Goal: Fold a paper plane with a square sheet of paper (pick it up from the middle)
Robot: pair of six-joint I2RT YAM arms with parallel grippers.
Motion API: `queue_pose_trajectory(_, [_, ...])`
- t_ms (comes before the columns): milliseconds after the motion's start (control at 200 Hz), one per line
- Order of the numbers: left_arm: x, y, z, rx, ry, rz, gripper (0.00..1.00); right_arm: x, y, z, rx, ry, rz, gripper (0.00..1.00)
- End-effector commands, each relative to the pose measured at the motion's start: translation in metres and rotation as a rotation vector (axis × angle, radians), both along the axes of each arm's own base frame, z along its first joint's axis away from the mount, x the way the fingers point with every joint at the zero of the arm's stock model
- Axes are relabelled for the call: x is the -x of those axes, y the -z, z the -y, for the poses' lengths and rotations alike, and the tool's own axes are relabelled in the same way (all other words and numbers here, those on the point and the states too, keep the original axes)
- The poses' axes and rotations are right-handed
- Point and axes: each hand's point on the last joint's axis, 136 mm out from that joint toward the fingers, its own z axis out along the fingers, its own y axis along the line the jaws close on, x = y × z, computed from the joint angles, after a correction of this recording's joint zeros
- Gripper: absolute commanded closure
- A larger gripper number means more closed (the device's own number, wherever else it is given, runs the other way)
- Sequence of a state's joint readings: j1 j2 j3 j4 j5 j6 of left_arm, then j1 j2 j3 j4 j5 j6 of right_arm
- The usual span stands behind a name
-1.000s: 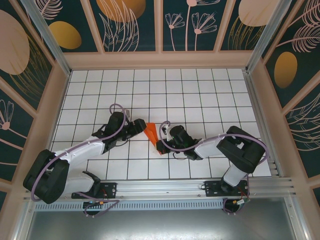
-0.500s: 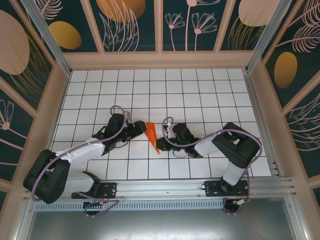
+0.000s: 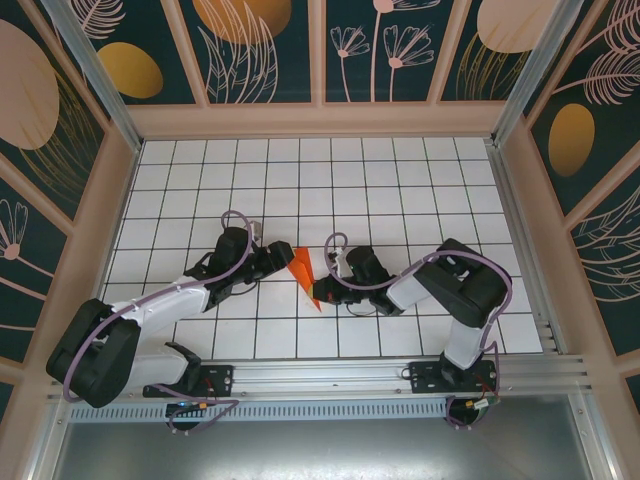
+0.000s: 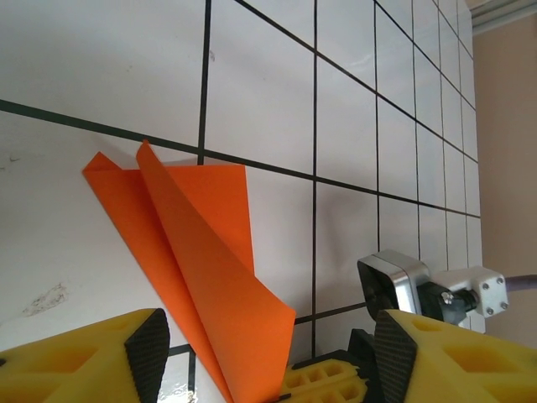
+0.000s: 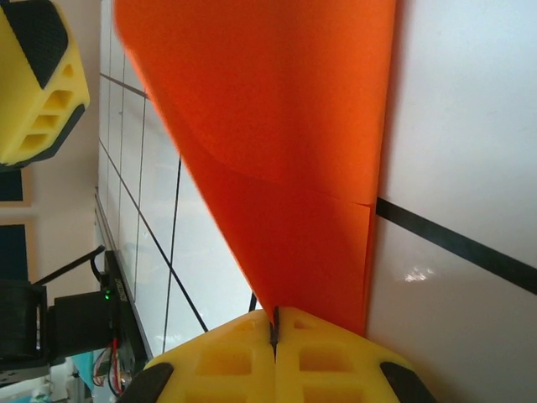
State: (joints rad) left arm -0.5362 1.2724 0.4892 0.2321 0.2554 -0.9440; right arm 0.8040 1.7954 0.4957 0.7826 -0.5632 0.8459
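The orange sheet of paper (image 3: 303, 270) is folded into a narrow pointed shape and stands on the white tiled table (image 3: 400, 180) between the two arms. My right gripper (image 5: 274, 323) is shut on its lower edge, the yellow jaws pressed together around the paper (image 5: 285, 126). My left gripper (image 4: 268, 357) is open, with its black pads (image 4: 147, 353) on either side of the paper (image 4: 210, 252), apart from it. One flap curls up off the tiles. In the top view the left gripper (image 3: 287, 258) is just left of the paper and the right gripper (image 3: 323, 288) just right.
The right gripper's yellow fingers (image 4: 323, 382) and its silver wrist camera (image 4: 394, 281) sit close in front of the left gripper. A yellow finger of the left gripper (image 5: 38, 75) is near the paper's far end. Wooden walls (image 3: 100, 250) ring the table.
The right arm's elbow has swung left and toward the back while its gripper keeps hold of the paper, which has shifted slightly. The left gripper has stayed beside it, its jaws a little narrower.
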Motion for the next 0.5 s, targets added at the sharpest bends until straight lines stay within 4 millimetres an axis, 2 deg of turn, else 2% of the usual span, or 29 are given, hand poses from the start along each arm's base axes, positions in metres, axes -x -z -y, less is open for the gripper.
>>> queue_pose_trajectory(0, [0.001,-0.003,0.001,0.019,0.017,0.025,0.33,-0.005,-0.008,-0.005,-0.053,0.0,-0.029,1.0])
queue_pose_trajectory(190, [0.005,-0.003,0.004,0.038,0.04,0.031,0.35,-0.005,-0.015,-0.007,-0.096,-0.004,-0.07,1.0])
queue_pose_trajectory(495, [0.012,-0.009,0.016,0.114,0.111,0.06,0.4,-0.007,-0.009,-0.007,-0.122,0.021,-0.151,1.0])
